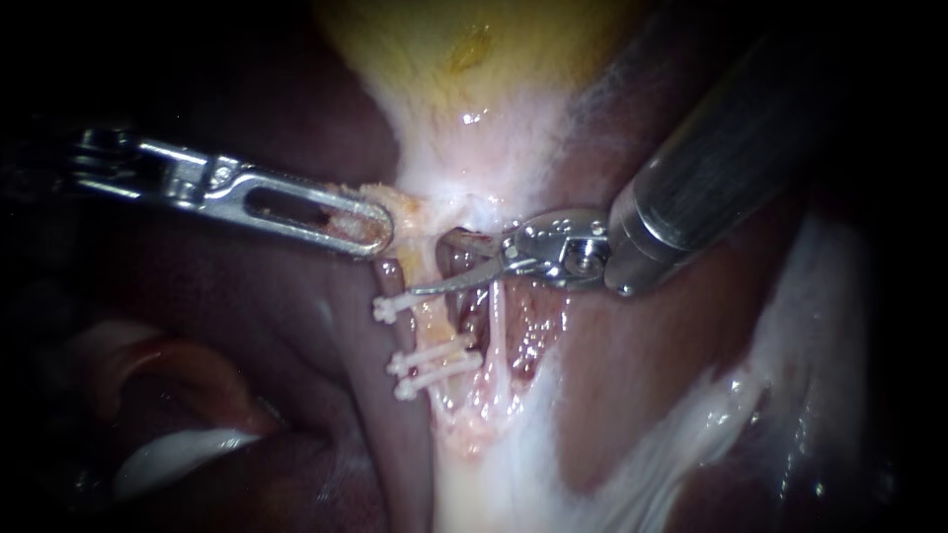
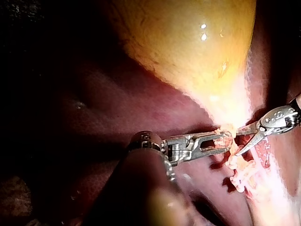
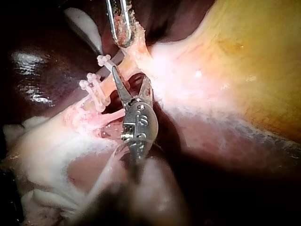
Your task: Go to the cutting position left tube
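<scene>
A: Where's the left tube (image 1: 431, 321)?

B: Mid-view, running down from the gallbladder (image 1: 474, 89), with the thin right tube (image 1: 497, 326) just beside it. It carries an upper clip (image 1: 395, 304) and a lower pair of clips (image 1: 434, 367).

A: And the cutter?

B: The right instrument (image 1: 434, 265) is at the tube, jaws open and gripping nothing. Its lower blade lies across the tube just above the upper clip.

A: So it's in position?

B: Nearly, I'd judge. The gap between the upper clip and the lower pair looks like the place to cut, and the blades aren't around it yet.

A: The left instrument (image 1: 380, 225)?

B: Its jaws are closed on tissue (image 1: 407, 209) at the tube's top.
</scene>
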Available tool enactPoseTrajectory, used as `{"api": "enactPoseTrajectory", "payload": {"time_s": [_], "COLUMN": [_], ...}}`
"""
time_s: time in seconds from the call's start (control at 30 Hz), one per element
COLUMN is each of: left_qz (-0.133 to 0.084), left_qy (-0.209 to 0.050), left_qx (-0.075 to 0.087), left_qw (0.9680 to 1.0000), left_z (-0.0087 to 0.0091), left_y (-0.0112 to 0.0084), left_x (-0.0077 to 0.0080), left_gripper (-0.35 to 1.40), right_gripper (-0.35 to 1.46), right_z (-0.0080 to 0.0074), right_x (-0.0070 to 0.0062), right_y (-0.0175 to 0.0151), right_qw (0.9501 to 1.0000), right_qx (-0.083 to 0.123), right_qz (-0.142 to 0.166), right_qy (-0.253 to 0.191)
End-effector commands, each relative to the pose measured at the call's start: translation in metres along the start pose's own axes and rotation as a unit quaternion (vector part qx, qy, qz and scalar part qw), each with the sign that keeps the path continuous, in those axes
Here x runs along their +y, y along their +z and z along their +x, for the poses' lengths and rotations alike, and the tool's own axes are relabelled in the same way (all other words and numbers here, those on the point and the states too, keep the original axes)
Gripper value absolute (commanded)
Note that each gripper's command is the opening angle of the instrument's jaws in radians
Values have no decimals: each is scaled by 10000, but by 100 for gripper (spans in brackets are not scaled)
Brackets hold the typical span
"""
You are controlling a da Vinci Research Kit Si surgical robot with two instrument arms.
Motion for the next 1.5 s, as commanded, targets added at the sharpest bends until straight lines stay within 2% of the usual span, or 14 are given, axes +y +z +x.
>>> {"api": "enactPoseTrajectory", "payload": {"time_s": [0.03,0.33,0.57,0.77,0.9,1.07,1.5], "left_qz": [0,1,2,3,3,2,2], "left_qy": [-1,0,0,1,1,2,2], "left_qx": [1,1,3,3,3,3,3], "left_qw": [10000,10000,10000,10000,10000,10000,10000], "left_z": [0,0,0,1,1,1,1], "left_y": [0,-1,-1,-1,-1,-1,-1], "left_x": [0,0,0,1,1,1,1], "left_gripper": [-35,-35,-35,-35,-35,-35,-35], "right_gripper": [120,123,128,132,132,132,132], "right_z": [0,-2,-9,-14,-18,-24,-33], "right_x": [0,-1,-6,-16,-26,-36,-48], "right_y": [0,-4,-16,-20,-15,-4,10], "right_qw": [10000,10000,9999,9989,9975,9961,9931], "right_qx": [-1,-3,-27,-89,-100,-199,-280], "right_qz": [0,-3,158,458,698,856,1134], "right_qy": [0,-7,-33,-102,-32,-28,90]}}
